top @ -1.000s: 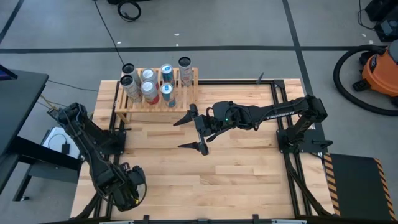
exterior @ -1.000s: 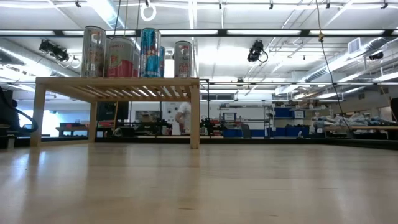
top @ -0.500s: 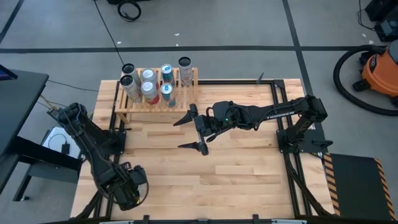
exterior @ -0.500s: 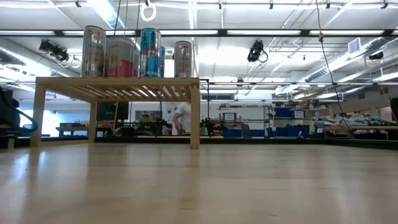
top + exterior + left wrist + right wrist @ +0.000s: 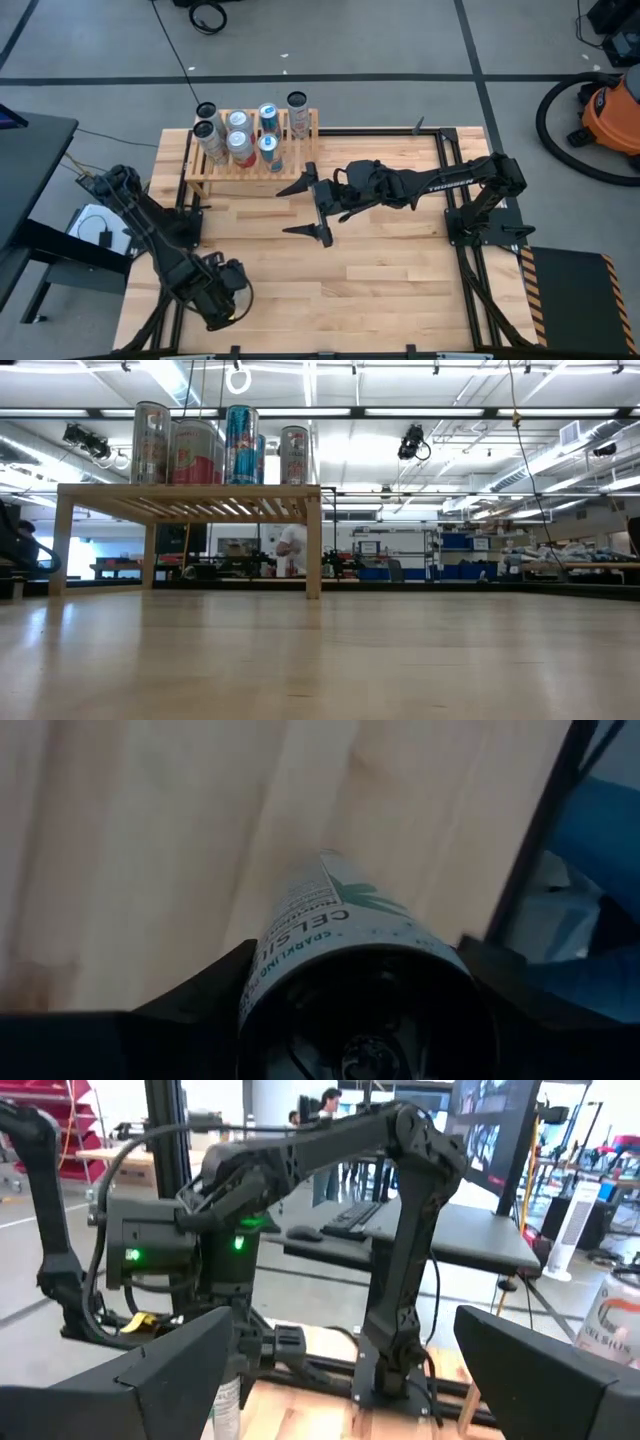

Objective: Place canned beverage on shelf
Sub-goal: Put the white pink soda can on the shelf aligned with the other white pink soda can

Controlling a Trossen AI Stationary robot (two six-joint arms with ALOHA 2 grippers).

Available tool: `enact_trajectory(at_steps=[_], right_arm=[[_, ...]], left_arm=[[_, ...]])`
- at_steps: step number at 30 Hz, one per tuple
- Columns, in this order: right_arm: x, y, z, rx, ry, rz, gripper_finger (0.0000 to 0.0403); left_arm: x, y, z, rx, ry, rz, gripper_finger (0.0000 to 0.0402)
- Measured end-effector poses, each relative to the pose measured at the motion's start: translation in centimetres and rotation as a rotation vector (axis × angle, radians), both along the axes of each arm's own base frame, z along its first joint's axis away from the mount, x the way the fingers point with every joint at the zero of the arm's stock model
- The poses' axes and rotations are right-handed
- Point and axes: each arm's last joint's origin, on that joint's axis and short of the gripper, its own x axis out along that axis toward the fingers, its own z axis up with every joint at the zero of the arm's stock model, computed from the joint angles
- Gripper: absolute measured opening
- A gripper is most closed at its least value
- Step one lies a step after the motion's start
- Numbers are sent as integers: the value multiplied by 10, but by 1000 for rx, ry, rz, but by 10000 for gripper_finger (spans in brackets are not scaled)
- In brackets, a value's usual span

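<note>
A white canned beverage (image 5: 335, 920) with green print sits between the fingers of my left gripper (image 5: 222, 298), near the table's front left corner; from above, the gripper hides it. The right wrist view shows the can (image 5: 226, 1402) hanging under that gripper. The pale slatted shelf (image 5: 250, 172) stands at the far left with several cans (image 5: 240, 140) upright on its top (image 5: 190, 492). My right gripper (image 5: 302, 210) hovers level and open just right of the shelf, holding nothing. My left gripper pinches the can's side wall near its upper end (image 5: 290, 935) between its two fingers. The fingers come steeply from above and lie along the can, which points down away from the wrist. I cannot tell whether its lower end (image 5: 330, 860) touches the table.
Bare plank tabletop (image 5: 380, 290) spreads between the two arms. Dark frame rails (image 5: 465, 290) border the table's sides. An orange vacuum (image 5: 612, 112) stands on the floor beyond the far right. People and workbenches (image 5: 292, 550) show in the room behind the shelf.
My left gripper has carried the can a little toward the table's right edge and slightly up, rolling somewhat as it went. My right gripper has tipped a little while staying in place. The shelf and its cans have not moved.
</note>
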Motion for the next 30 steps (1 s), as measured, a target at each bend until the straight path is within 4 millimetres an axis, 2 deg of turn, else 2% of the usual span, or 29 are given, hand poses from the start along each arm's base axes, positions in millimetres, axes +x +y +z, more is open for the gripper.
enact_trajectory(at_steps=[4,8,11,16,20,24,30], right_arm=[[0,-3,0,-4,0,-6,390],[1,-5,5,22,-44,-12,390],[0,-4,0,66,10,24,390],[2,6,-21,66,189,113,390],[9,19,-40,64,265,196,390],[21,29,-63,28,306,229,390],[41,29,-98,14,356,212,390]], left_arm=[[7,7,2,62,-53,-17,261],[10,14,2,93,-32,-21,261],[12,20,2,109,-19,-20,261],[18,30,6,104,-31,-6,261],[22,40,11,104,-47,-5,261],[28,48,16,109,-66,-2,261],[38,53,35,102,-131,-40,261]])
